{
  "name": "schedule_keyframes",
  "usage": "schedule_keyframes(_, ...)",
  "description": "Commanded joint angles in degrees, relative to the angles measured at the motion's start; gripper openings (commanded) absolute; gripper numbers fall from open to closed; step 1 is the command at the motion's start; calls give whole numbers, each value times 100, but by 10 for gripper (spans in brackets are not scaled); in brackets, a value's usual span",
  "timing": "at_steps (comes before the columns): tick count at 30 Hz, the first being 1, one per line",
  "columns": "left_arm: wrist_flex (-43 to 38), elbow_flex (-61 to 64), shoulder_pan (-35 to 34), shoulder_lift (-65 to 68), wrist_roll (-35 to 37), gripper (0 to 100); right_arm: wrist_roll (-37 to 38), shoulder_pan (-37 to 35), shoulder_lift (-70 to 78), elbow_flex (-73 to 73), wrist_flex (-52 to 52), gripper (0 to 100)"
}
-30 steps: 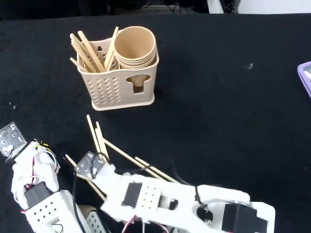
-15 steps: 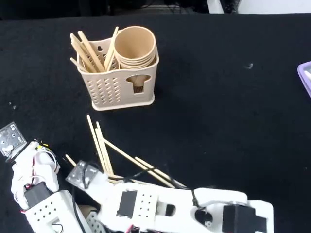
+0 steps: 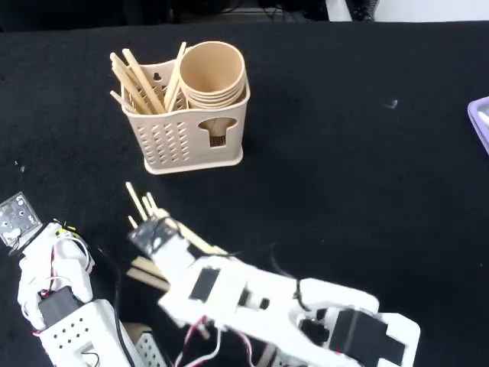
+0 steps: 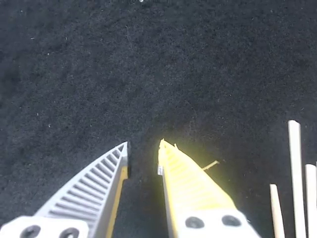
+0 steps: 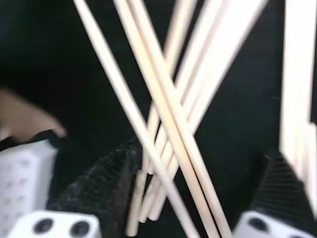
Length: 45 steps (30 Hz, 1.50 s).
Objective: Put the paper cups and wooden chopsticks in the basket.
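The beige basket (image 3: 191, 138) stands at the back left of the black cloth. It holds a stack of paper cups (image 3: 214, 73) and several wooden chopsticks (image 3: 141, 80). More loose chopsticks (image 3: 141, 202) lie in front of the basket, partly under the white right arm. My right gripper (image 3: 151, 228) hangs low over this pile. Its jaws stand wide open, with the crossed chopsticks (image 5: 168, 114) lying between the fingers of the right gripper (image 5: 198, 173). My left gripper (image 4: 142, 146) sits at the near left over bare cloth, jaws slightly apart and holding nothing, chopstick ends (image 4: 295, 183) beside it.
A purple object (image 3: 480, 122) pokes in at the right edge. The left arm's white body (image 3: 46, 287) occupies the near left corner. The right arm's body (image 3: 290, 313) covers the near middle. Open black cloth stretches to the right of the basket.
The right arm has swung its gripper away from the near edge toward the basket, now covering the long diagonal chopsticks. The chopstick tips shifted slightly left. The left arm is unchanged.
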Motion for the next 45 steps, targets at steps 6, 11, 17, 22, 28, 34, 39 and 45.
schedule_keyframes(6,-114,-251,-57,-62,70,109,2136,334,-4,-488,580,21)
schedule_keyframes(11,-123,-251,-57,-62,70,109,2295,475,-4,-409,756,11)
schedule_keyframes(17,-123,-251,-57,-62,62,109,2321,782,-13,-418,747,11)
schedule_keyframes(22,-114,-251,-57,-62,62,109,2523,800,-136,-558,721,11)
schedule_keyframes(28,-114,-251,-66,-62,62,109,2541,1152,-1033,-567,782,11)
schedule_keyframes(34,-123,-242,-66,-62,62,109,2576,1670,-2563,-567,1371,11)
schedule_keyframes(39,-123,-242,-66,-62,62,109,2585,1758,-3600,-479,1776,11)
schedule_keyframes(45,-132,-233,-66,-62,62,109,2585,993,-3424,585,897,25)
